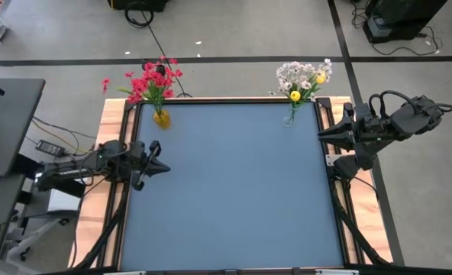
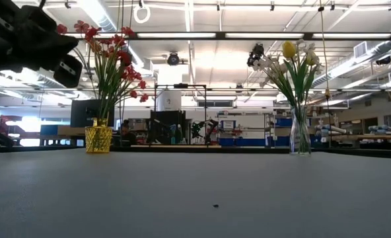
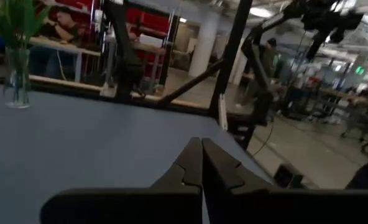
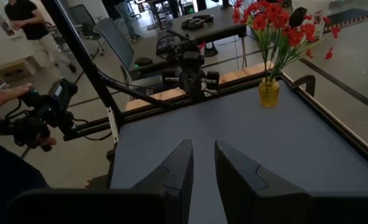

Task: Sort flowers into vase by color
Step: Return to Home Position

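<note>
Table is carrying two vases along its far edge. Yellow vase is standing upright at the far left corner and is holding the red flowers. In the right wrist view, one dark bloom is showing among the red clusters. Clear vase is standing upright at the far right corner, well apart from the yellow one. It is holding the white flowers together with the yellow buds. All stems are sitting inside their vases, with the sprays fanning out above the rims. A small dark speck is lying on the table surface toward the near side. Left end effector is hovering over the left edge of the table, nearer than the yellow vase and apart from it, pointing right toward the middle. Its fingers are pressing together with no gap and are gripping nothing. Right end effector is hovering over the right edge, nearer than the clear vase and apart from it, pointing left. Its fingers are sitting narrowly parted and are holding nothing. A person in a dark top is standing in the room beyond the table's left side.
</note>
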Tool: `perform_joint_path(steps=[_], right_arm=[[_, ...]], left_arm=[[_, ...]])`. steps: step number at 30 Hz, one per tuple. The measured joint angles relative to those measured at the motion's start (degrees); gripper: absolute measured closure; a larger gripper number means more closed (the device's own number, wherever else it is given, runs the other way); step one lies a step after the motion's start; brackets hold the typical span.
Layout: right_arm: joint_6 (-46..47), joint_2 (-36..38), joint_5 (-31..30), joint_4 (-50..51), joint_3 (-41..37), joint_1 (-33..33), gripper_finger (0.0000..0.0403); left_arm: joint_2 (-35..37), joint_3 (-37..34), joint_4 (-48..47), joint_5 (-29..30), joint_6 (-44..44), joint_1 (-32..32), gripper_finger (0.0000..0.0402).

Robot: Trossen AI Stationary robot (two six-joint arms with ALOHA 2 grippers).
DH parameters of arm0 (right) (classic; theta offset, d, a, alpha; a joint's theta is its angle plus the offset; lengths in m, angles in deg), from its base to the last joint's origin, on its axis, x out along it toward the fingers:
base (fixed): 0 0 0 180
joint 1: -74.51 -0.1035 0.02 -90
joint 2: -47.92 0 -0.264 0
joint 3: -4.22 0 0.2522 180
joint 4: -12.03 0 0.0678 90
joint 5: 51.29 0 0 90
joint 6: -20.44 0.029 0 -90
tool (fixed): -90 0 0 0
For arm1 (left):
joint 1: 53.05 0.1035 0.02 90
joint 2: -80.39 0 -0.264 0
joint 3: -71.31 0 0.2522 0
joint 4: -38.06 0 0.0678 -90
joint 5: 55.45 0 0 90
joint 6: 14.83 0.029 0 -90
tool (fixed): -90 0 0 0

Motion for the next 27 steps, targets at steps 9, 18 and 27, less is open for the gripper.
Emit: perform_joint_path(steps=[9, 18, 27], right_arm=[[0.0, 0.0, 0.0, -0.4, 0.0, 0.0, 0.0326], [0.0, 0.0, 0.0, -0.6, 0.0, 0.0, 0.0326], [0.0, 0.0, 0.0, -0.8, 0.0, 0.0, 0.0326]], left_arm=[[-0.2, 0.0, -1.9, 4.5, 6.5, -0.3, 0.0400], [-1.0, 0.0, -2.1, 5.7, 7.6, -0.3, 0.0370], [-1.0, 0.0, -2.1, 5.7, 7.6, -0.3, 0.0366]])
